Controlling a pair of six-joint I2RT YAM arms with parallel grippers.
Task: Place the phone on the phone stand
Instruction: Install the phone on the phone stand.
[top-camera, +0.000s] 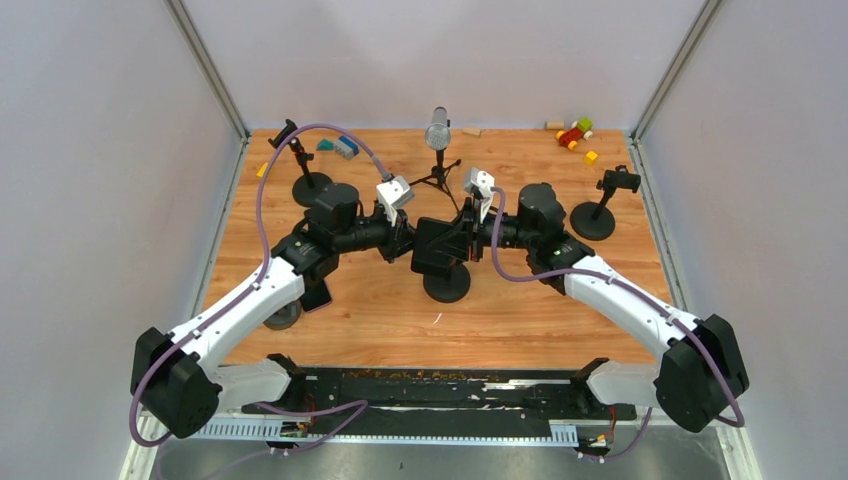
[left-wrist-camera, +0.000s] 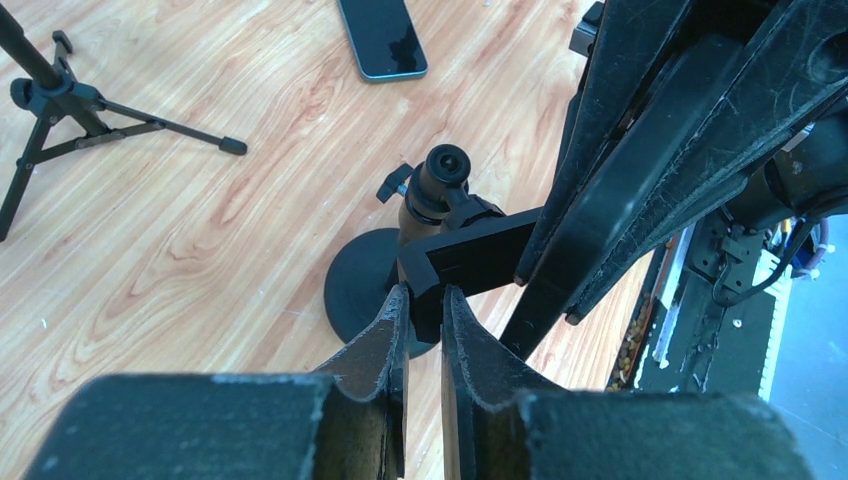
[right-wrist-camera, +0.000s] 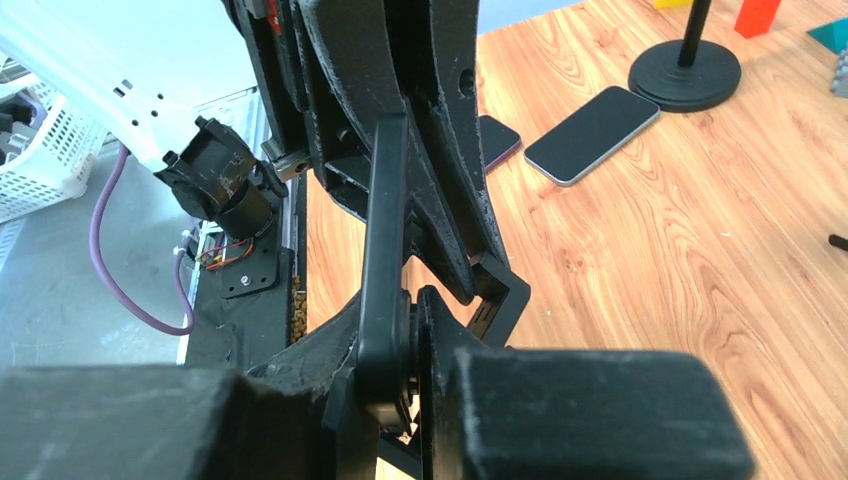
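Both arms crowd the phone stand (top-camera: 447, 285) in the middle of the counter (top-camera: 400, 320). The left hand (left-wrist-camera: 425, 300) is pressed onto the end of the stand's clamp (left-wrist-camera: 470, 250). The right hand (right-wrist-camera: 400, 340) pinches the phone, seen edge-on. It's held up at the stand's head. More phones (right-wrist-camera: 590, 120) lie flat towards the left edge. The danger: two hands working at one head could tip or drag the stand, or the clamp could slip free and snap shut. The fingers sit very close together, so a clash looks possible too.
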